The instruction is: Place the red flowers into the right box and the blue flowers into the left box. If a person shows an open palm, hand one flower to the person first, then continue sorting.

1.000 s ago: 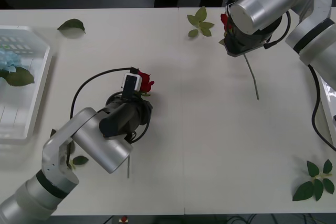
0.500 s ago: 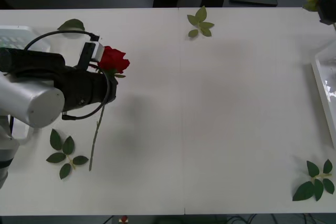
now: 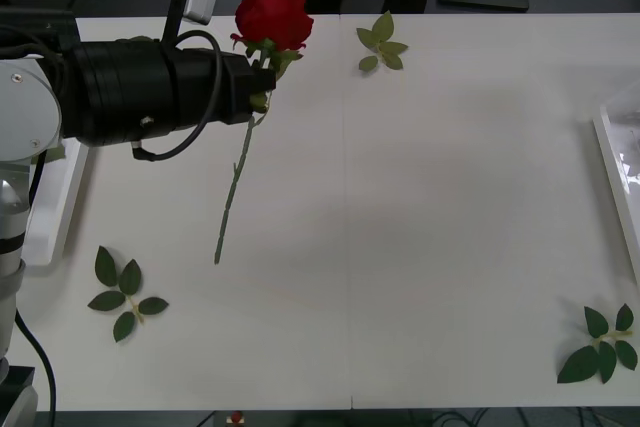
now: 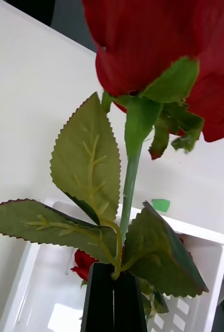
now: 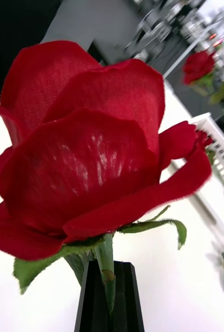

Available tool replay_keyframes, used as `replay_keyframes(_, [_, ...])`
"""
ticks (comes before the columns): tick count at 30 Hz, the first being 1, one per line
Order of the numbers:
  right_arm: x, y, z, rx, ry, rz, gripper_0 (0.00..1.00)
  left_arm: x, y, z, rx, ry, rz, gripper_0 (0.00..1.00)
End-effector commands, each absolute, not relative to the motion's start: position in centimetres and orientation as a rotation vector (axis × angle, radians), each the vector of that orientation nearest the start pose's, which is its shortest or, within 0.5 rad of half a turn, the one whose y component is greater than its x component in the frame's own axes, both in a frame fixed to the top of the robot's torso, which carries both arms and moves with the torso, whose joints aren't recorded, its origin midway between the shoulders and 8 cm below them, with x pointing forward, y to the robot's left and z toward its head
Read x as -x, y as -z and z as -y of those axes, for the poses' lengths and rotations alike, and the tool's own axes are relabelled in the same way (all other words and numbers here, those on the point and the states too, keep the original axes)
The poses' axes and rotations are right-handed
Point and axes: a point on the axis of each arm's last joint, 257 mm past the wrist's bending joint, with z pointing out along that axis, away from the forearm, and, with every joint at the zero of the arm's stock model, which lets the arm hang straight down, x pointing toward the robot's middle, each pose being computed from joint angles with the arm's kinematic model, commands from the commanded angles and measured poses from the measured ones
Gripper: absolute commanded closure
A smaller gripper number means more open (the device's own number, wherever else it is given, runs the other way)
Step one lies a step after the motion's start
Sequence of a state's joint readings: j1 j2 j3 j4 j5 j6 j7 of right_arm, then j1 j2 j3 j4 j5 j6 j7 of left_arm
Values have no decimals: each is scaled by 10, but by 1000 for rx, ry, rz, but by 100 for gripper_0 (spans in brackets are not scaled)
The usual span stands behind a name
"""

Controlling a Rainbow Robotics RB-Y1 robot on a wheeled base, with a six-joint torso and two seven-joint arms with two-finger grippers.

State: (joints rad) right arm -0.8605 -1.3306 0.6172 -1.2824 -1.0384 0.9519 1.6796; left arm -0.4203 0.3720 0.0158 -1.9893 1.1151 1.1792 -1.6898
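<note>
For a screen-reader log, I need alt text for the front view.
The left gripper holds a red rose by its stem, raised over the white table. Loose leaf sprigs lie around it, and the right box edges in.

Quick count: three red roses total — one (image 3: 272, 13) lifted over counter, second (image 4: 158, 62) held above right box, third (image 4: 85, 265) lying in that box (image 4: 195, 228). Loose leaf sprigs: three (image 3: 380, 43) (image 3: 124, 294) (image 3: 601, 345). White boxes: two, left one (image 3: 55, 217) at edge.

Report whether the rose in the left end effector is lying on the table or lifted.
Lifted. The left end effector grips the red rose just below the bloom; its stem hangs free.
</note>
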Motion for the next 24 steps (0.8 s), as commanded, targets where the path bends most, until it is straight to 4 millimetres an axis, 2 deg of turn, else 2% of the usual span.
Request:
replay_keyframes(1, [-591,41,528,512,590,-2241,100,-481,14,-20,-636,917,-1680,100])
replay_keyframes(4, [-590,38,539,538,625,-2218,100,-476,-1,1,-624,992,-1593,100])
replay_keyframes(12, [-566,44,596,567,723,-2201,100,-457,-33,56,-552,1144,-1407,100])
replay_keyframes(17, [-543,56,632,572,790,-2225,100,-450,-50,73,-504,1184,-1330,100])
replay_keyframes(24, [-516,71,678,535,872,-2276,100,-451,-76,76,-458,1204,-1256,100])
